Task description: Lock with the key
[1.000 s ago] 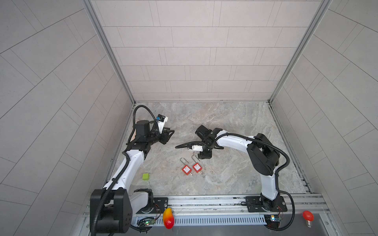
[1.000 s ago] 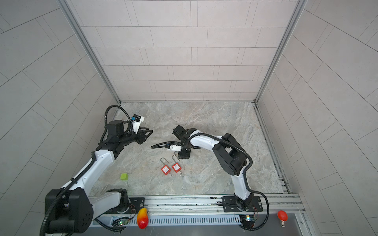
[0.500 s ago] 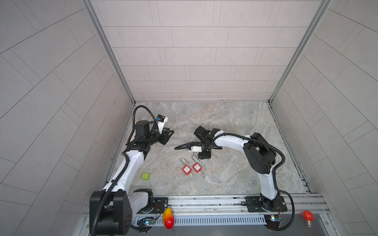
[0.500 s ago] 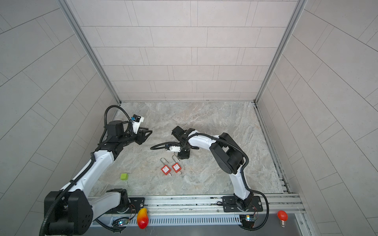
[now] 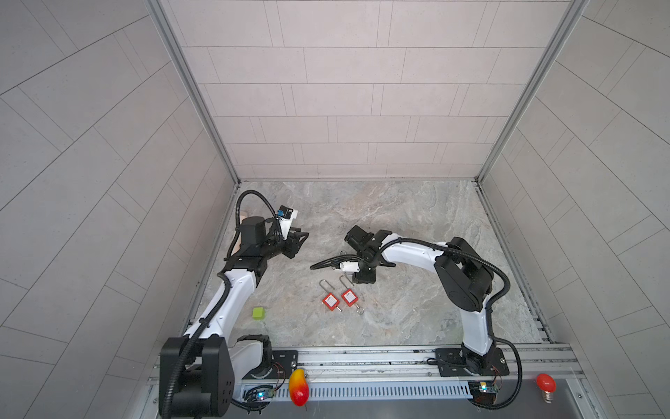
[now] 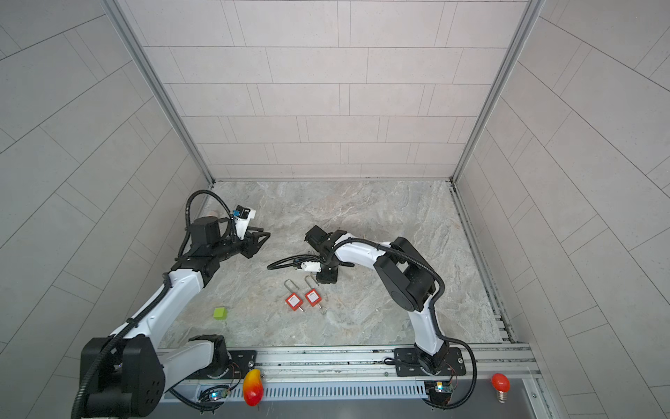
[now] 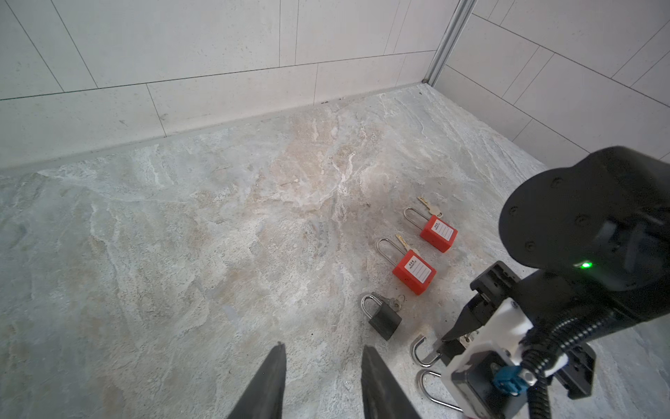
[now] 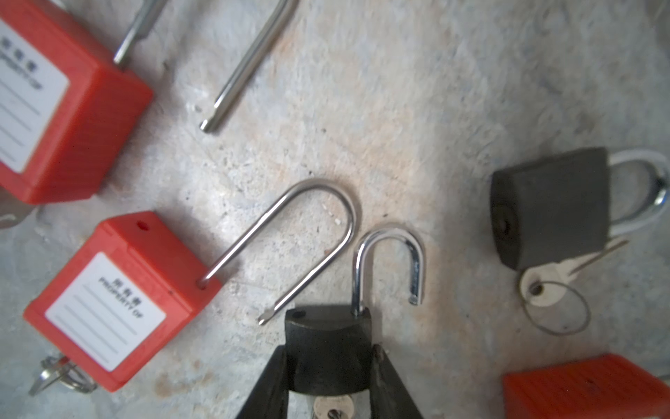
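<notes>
Right wrist view: the open black padlock [image 8: 326,326] is seen between the jaws of the right gripper [image 8: 330,350], which appear to be pressed against both sides of its body, though the contact is blurred. Its shackle [image 8: 388,261] is raised and swung away from its hole, and a key [image 8: 331,404] is lodged in the keyway at the body's base. In both top views the lock is hidden under the gripper, near the middle of the desk [image 5: 417,217], somewhat toward the front edge. The long shackle of a red padlock [image 8: 119,301] lies just beside the black lock's shackle. A further red padlock [image 8: 61,119] and a closed black padlock [image 8: 551,206] are set near. The left gripper [image 7: 322,346] is held over bare desk toward the left edge, jaws parted and empty

The step in hand is judged to be securing the body. The grip should be kept square on the flat sides and clear of the key. The lock should be lifted free of the neighbouring shackle, and its own shackle swung back over its hole before it is pressed home and the key turned
</notes>
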Tool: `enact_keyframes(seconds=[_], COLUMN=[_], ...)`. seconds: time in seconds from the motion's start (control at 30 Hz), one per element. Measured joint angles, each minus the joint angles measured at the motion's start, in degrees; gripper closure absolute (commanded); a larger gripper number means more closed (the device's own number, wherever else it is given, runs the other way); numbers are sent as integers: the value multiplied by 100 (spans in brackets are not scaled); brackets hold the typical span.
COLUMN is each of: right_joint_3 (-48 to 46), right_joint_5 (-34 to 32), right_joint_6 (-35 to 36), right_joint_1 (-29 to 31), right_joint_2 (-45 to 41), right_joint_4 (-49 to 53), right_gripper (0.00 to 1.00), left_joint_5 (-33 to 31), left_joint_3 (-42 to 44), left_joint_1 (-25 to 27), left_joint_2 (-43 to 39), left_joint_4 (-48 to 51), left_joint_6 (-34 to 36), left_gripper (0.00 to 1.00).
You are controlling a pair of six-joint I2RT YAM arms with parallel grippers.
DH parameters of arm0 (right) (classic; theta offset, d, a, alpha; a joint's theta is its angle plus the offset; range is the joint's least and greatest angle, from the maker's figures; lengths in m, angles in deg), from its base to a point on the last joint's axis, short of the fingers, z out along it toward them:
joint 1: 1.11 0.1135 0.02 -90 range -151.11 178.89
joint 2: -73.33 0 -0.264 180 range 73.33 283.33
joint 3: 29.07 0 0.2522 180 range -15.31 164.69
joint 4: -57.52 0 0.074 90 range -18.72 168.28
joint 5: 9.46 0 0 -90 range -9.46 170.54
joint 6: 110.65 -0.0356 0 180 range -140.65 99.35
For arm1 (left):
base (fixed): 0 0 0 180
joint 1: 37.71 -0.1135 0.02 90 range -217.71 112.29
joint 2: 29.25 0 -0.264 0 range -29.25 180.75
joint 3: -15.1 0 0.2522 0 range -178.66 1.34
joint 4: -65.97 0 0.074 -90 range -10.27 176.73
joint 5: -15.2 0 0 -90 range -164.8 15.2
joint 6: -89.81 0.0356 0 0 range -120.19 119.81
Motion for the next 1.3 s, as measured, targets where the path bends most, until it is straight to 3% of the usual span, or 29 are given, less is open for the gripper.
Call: enact_keyframes(seconds=[0.43, 0.83, 1.3], right_joint_3=[-50, 297, 662], right_joint_5=[1187, 1882, 2332], right_joint_6=[341, 850, 1110], right_joint_1=[-822, -887, -861], right_joint_2=[-1537, -1585, -1565], right_joint_4=[358, 835, 1268], right_gripper=[79, 79, 79], left_joint_5=[623, 1141, 1025], left_joint_3=[1005, 1080, 863], left_joint_1=[90, 1200, 1882], left_joint_2=[-83, -197, -175], left_joint_4=[-1456, -1753, -1320], left_joint_6=[562, 1838, 3696], left_gripper=[56, 53, 55])
